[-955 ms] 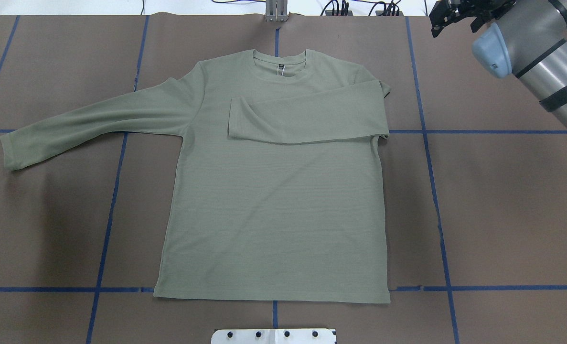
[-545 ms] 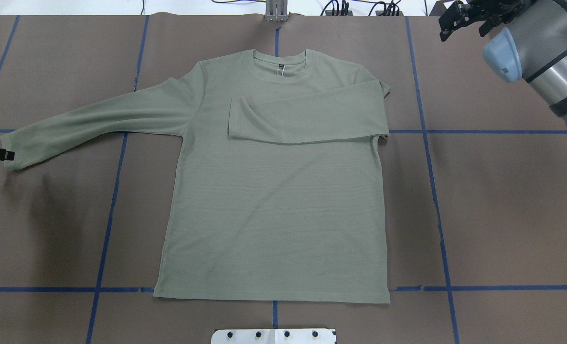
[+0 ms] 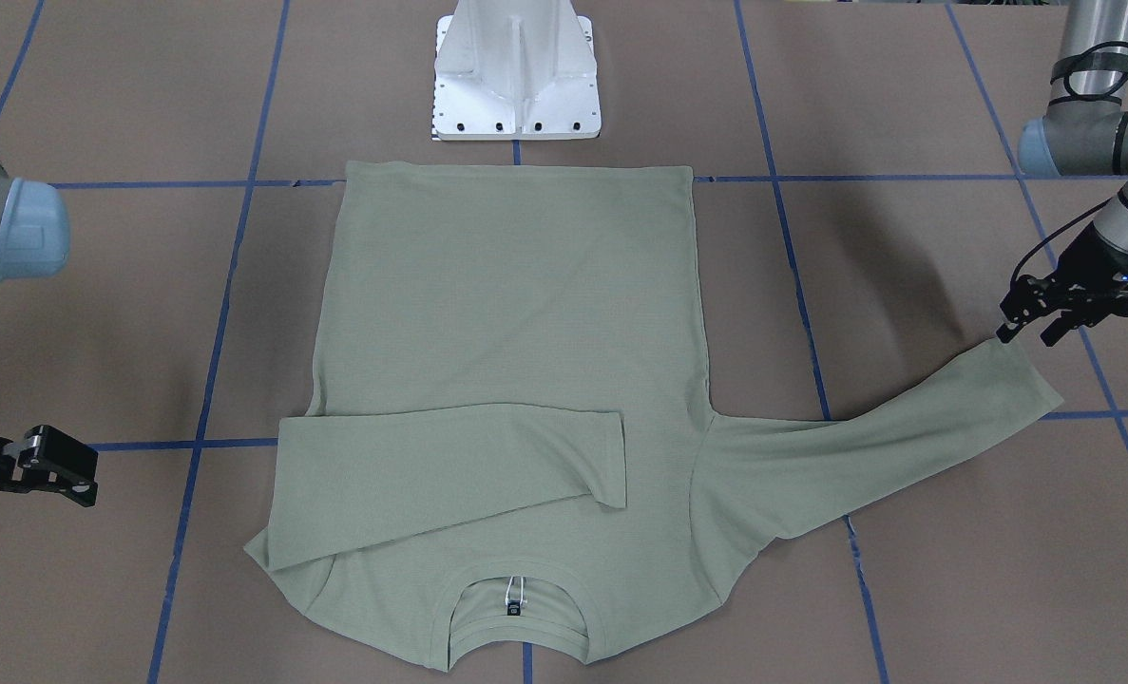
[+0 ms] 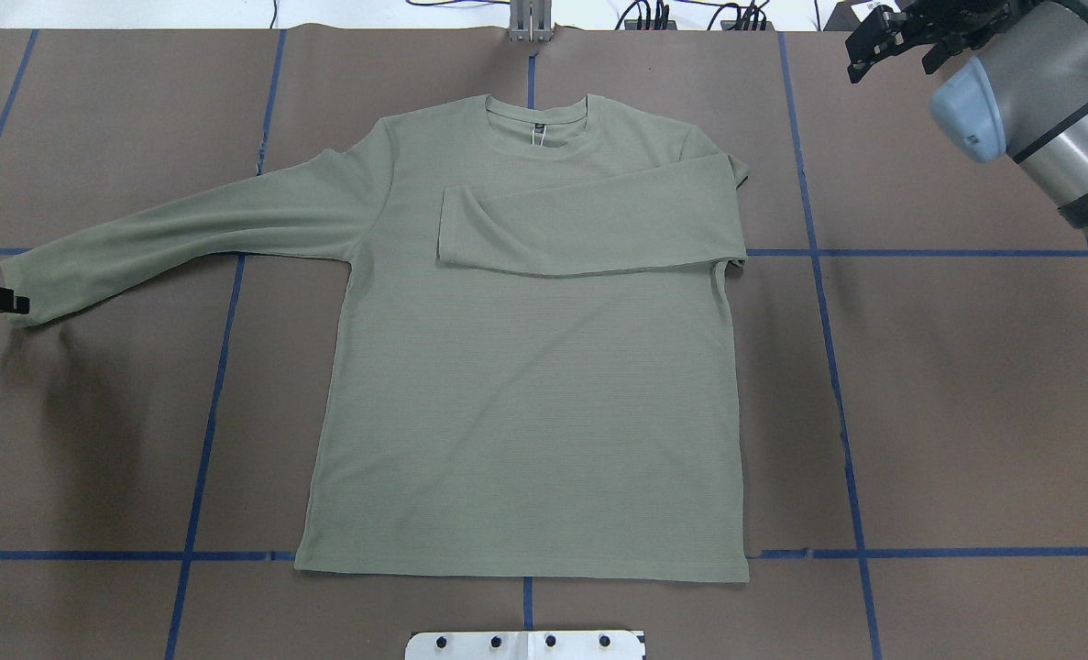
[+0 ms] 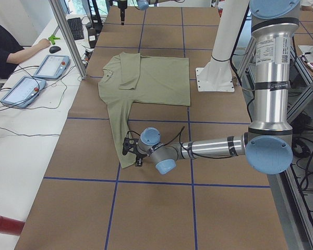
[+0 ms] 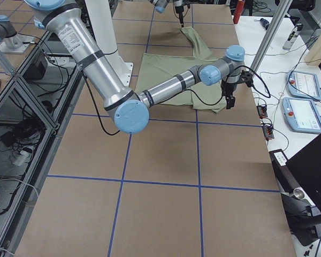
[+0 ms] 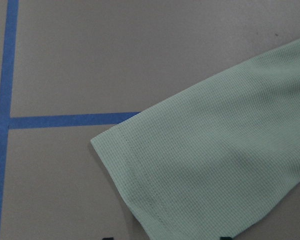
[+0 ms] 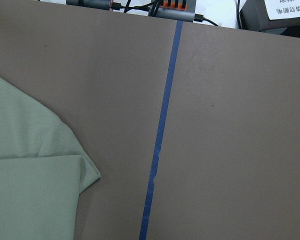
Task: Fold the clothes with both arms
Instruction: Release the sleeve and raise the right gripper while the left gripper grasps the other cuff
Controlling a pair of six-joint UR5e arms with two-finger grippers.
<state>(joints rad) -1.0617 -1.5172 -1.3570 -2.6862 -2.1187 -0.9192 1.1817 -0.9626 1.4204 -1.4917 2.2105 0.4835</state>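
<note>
The pale sage-green shirt (image 4: 525,412) lies flat, front up, on the brown table, neck at the far side. One sleeve (image 4: 589,225) is folded across the chest. The other sleeve stretches out flat, its cuff (image 4: 26,284) near the top view's left edge. My left gripper (image 4: 17,302) is low at that cuff, open. In the left wrist view the cuff (image 7: 140,170) lies just ahead of the wide-apart fingertips. In the front view this gripper (image 3: 1027,332) is at the cuff's edge. My right gripper (image 4: 892,55) is open and empty, raised past the shirt's folded side.
The white pedestal base (image 3: 516,76) stands at the shirt's hem side. Blue tape lines (image 4: 818,252) cross the table. In the left side view a person sits by two teach pendants (image 5: 52,65) and a metal pole (image 5: 68,36) beyond the far edge.
My left gripper has come in from the top view's left edge to the outstretched cuff. My right arm has drawn back a little to the right. The shirt has not moved.
</note>
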